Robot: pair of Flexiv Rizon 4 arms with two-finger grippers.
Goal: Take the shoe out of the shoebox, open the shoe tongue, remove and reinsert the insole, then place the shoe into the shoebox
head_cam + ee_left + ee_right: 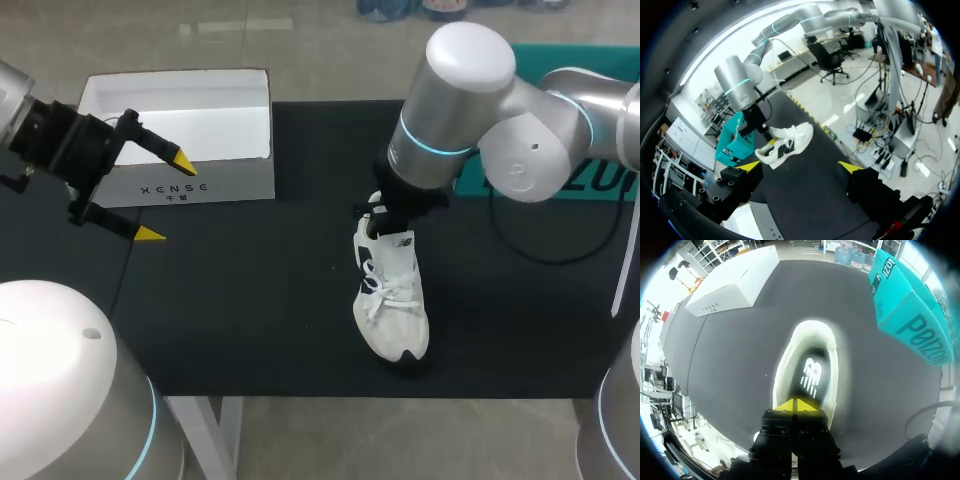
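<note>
The table, covered by a black mat, bears an open white shoebox at its far left, a white shoe near the middle, and a teal box with a black cable at far right.

Jaws gape on left arm, pinch together on right arm.

- The shoebox sits upper left on the table.
- The shoe lies right of centre, with the right gripper at its heel.
- The left gripper hangs at far left, before the shoebox.
</note>
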